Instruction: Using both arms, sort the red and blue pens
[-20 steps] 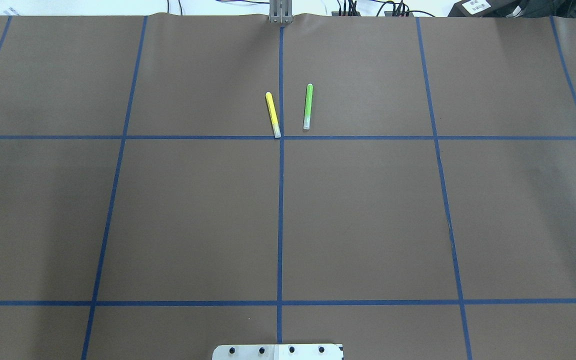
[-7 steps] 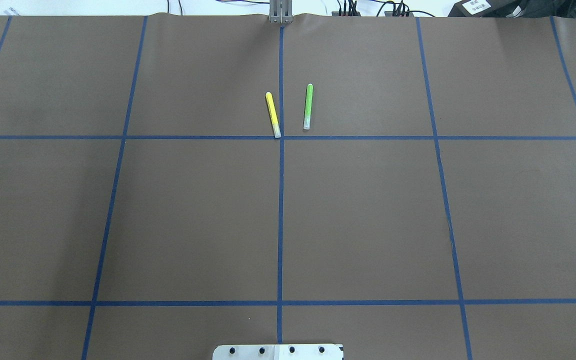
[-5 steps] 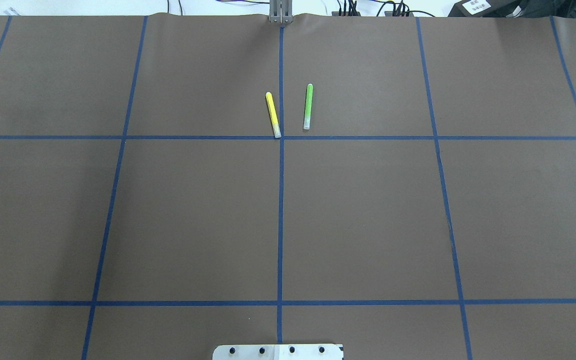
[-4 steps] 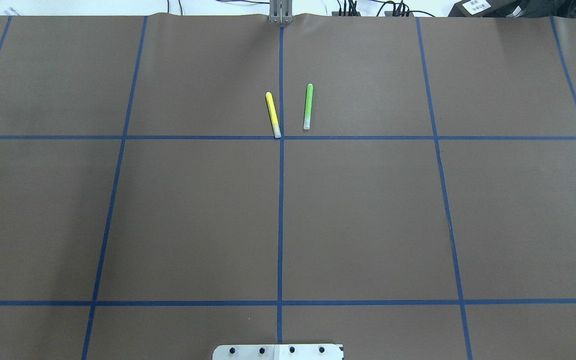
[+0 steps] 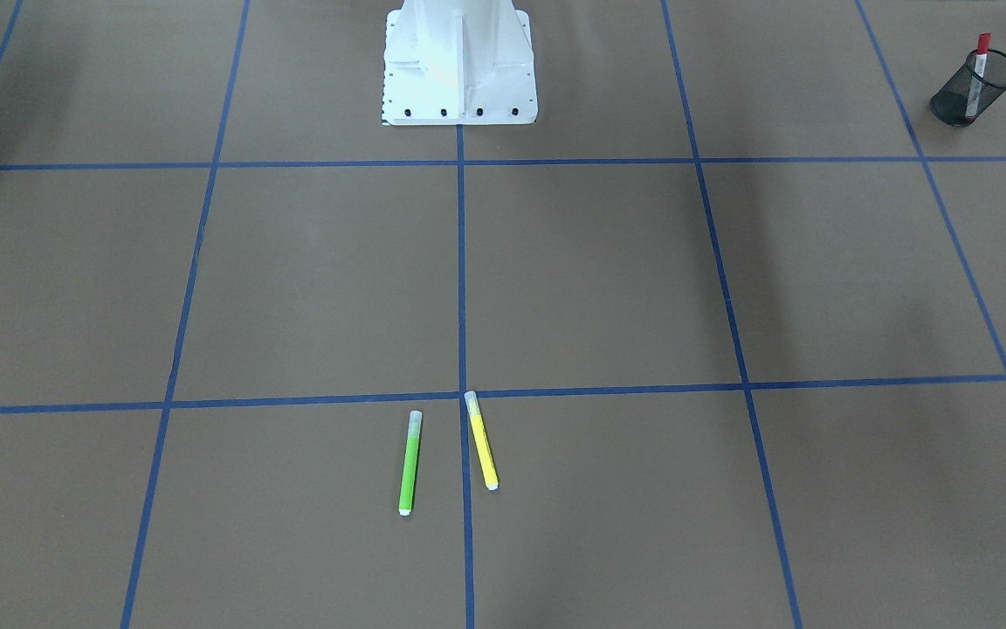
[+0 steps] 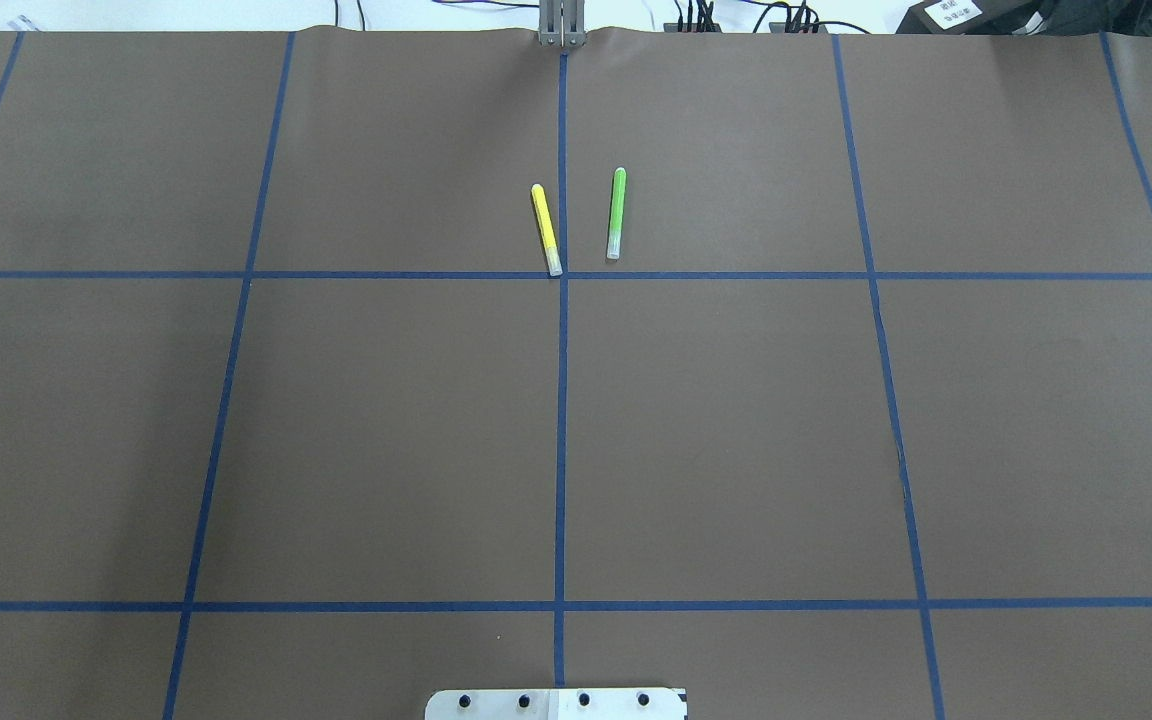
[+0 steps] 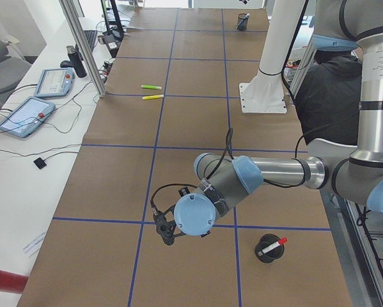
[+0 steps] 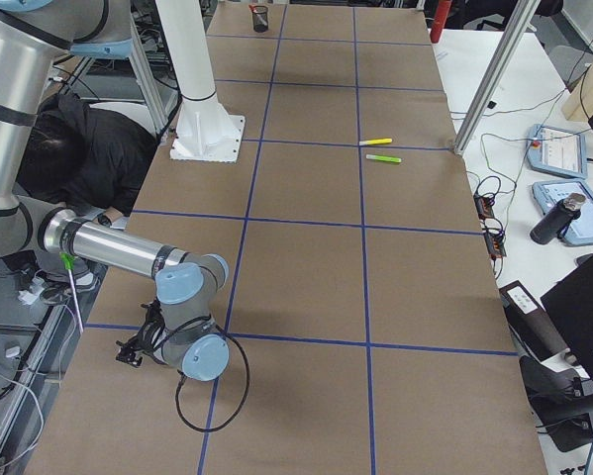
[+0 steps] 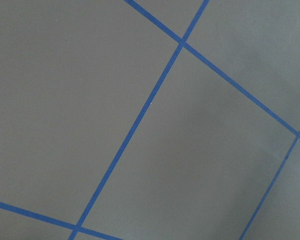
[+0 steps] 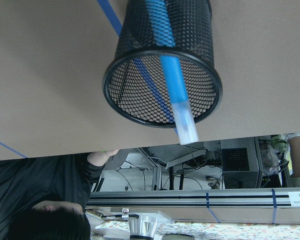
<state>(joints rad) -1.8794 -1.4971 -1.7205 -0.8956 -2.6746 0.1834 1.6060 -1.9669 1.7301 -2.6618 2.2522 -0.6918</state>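
Observation:
The red pen [image 5: 980, 61] stands in a black mesh cup [image 5: 968, 98] at the table corner on my left side. In the exterior left view this red pen [image 7: 276, 244] and cup [image 7: 268, 251] sit just beside my left arm. My left gripper [image 7: 164, 230] hangs high over the table there. The blue pen [image 10: 173, 75] leans in a second mesh cup [image 10: 139, 100], close in the right wrist view. My right gripper [image 8: 133, 351] hovers near the table's edge. Both grippers show only in the side views, so I cannot tell whether they are open or shut.
A yellow marker [image 6: 546, 228] and a green marker [image 6: 616, 212] lie side by side near the table's far middle. The white robot base [image 5: 459, 61] stands at the near edge. A person in black [image 8: 88, 148] crouches behind it.

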